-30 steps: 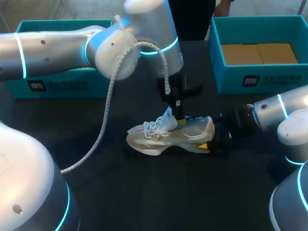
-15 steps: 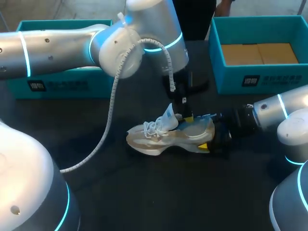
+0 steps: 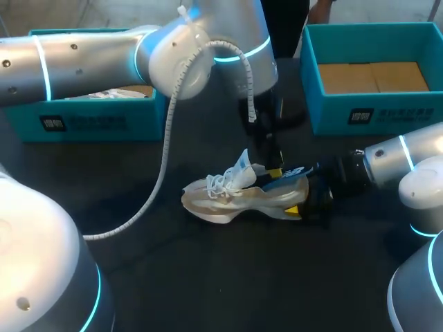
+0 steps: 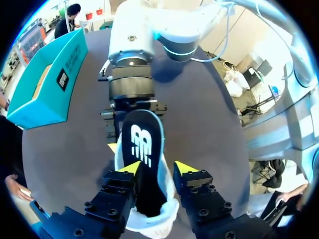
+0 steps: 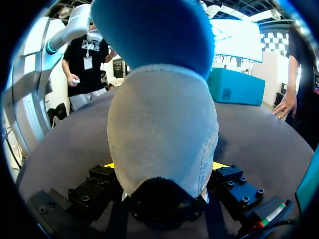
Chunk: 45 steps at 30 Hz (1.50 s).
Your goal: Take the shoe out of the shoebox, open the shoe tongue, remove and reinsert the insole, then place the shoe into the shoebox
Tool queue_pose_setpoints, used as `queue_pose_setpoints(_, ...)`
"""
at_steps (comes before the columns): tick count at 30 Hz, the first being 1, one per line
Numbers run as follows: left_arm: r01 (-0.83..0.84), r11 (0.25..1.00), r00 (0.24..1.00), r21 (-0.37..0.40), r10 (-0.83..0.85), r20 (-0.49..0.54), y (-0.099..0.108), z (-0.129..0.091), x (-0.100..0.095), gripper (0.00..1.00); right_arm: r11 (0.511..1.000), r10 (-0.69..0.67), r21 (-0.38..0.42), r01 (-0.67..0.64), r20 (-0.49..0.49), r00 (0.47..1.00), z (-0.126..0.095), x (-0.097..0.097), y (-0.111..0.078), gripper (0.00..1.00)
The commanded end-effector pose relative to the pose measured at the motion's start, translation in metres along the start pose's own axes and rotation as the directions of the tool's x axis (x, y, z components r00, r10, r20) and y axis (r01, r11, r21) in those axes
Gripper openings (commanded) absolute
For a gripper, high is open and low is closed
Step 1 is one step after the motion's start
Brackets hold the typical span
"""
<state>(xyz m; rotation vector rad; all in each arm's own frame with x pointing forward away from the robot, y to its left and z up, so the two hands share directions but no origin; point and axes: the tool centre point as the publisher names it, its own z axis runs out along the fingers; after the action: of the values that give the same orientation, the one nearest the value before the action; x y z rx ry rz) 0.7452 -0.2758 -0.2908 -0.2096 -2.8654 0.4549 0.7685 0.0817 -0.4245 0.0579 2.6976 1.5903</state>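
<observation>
The shoe [image 3: 239, 197] sits in the middle of the worktop [image 3: 208, 277], out of its box. The left fingers [image 4: 130, 168] pinch the insole [image 4: 142, 144], probably to lift it out. The right fingers [image 5: 232, 184] squeeze the heel [image 5: 159, 129] so the shoe cannot slide.

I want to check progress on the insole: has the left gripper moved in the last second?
Yes. In the head view the left gripper has shifted along the still shoe toward its heel, nearer the right box.

The shoe [image 3: 242, 197] looks matt cloth, its insole [image 4: 142, 149] smooth, the left arm [image 3: 90, 62] glossy plastic.
</observation>
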Motion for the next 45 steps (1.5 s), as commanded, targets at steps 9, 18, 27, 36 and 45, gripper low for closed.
queue_pose_setpoints(9, -0.031, 0.998, 0.999, -0.052, 0.031, 0.009, -0.003, -0.033, 0.025, 0.38, 1.000, 0.001, 0.004, -0.001, 0.001, 1.000, 0.001, 0.000, 0.001, 0.00)
queue_pose_setpoints(18, -0.062, 0.992, 0.998, -0.113, 0.064, 0.014, -0.007, -0.051, 0.049, 0.38, 1.000, 0.001, 0.004, -0.001, 0.001, 1.000, 0.001, 0.000, 0.001, 0.00)
queue_pose_setpoints(27, -0.050, 0.993, 0.998, -0.107, 0.054, 0.038, -0.003, -0.055, 0.057, 0.39, 1.000, 0.001, 0.004, -0.001, 0.001, 1.000, 0.001, 0.000, 0.001, 0.00)
queue_pose_setpoints(36, -0.044, 0.993, 0.998, -0.112, 0.048, 0.031, -0.002, -0.049, 0.060, 0.37, 1.000, 0.001, 0.004, -0.001, 0.001, 1.000, 0.001, 0.000, 0.001, 0.00)
queue_pose_setpoints(45, -0.043, 0.993, 0.999, -0.106, 0.046, 0.029, -0.001, -0.050, 0.063, 0.37, 1.000, 0.001, 0.004, -0.001, 0.001, 1.000, 0.001, 0.000, 0.001, 0.00)
